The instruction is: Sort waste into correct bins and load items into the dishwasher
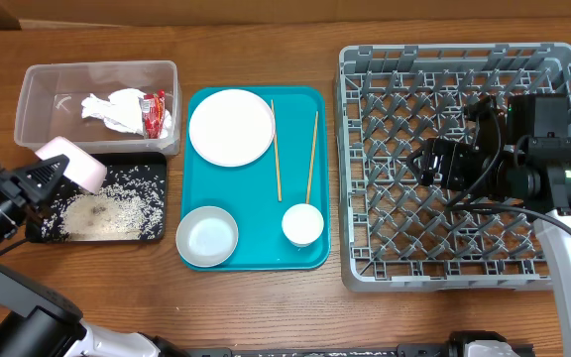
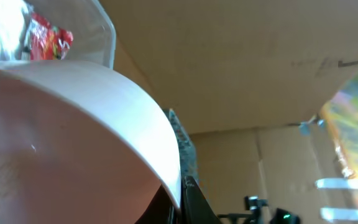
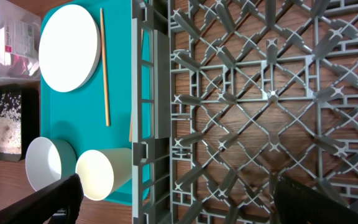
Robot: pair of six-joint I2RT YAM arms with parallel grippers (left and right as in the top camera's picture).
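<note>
One pink bowl (image 1: 72,164) is clamped in my left pincer (image 1: 53,171), tipped over the black tray (image 1: 163,198) with rice (image 1: 117,203) below it. The rack (image 1: 347,159) lies far off at three o'clock, with the teal tray (image 1: 256,248) between. My right pincer (image 1: 429,164) hangs wide open over the rack, much nearer. I probably have the bowl by its rim, but the wrist view is blurred.

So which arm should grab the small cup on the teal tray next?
Probably right: the right gripper is open and empty above the rack, nearer the cup; the left gripper is shut on the pink bowl.
</note>
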